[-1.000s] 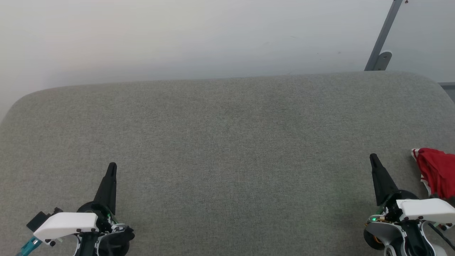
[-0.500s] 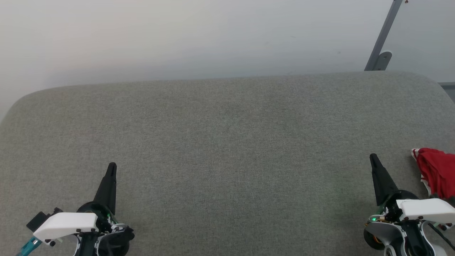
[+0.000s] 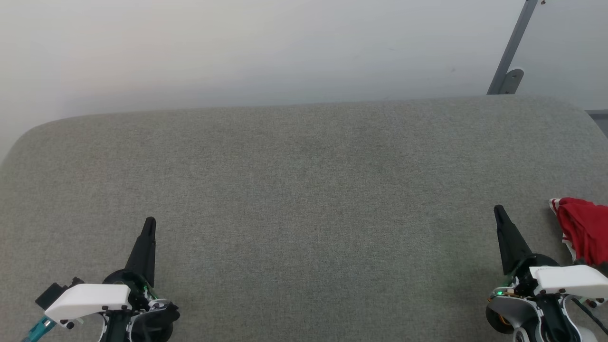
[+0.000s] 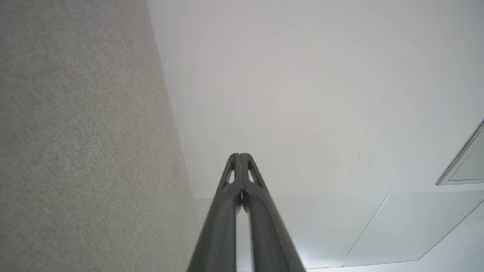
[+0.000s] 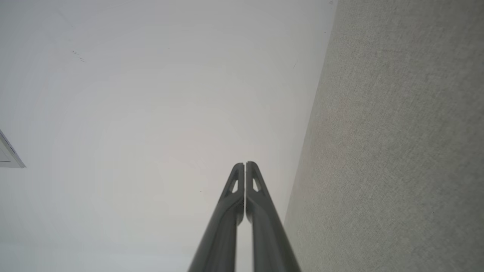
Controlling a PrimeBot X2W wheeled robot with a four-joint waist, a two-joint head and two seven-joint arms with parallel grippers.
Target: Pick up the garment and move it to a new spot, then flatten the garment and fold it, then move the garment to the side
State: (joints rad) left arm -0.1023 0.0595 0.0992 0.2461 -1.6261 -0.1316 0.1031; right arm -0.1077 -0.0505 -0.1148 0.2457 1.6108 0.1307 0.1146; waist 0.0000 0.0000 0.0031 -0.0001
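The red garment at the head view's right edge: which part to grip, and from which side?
Probably the raised red fold of the garment near its striped trim, from above and from its left, with the right gripper, the nearer one. The cloth lies bunched on the grey padded surface, so a ridge stands up; the jaws, now shut, must open first.

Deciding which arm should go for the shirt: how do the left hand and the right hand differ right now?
The left hand sits at the lower left, far from the red shirt; the right hand is just beside it. The left hand's fingers lean rightward, the right hand's leftward. Both are shut and empty, over the grey fabric surface.
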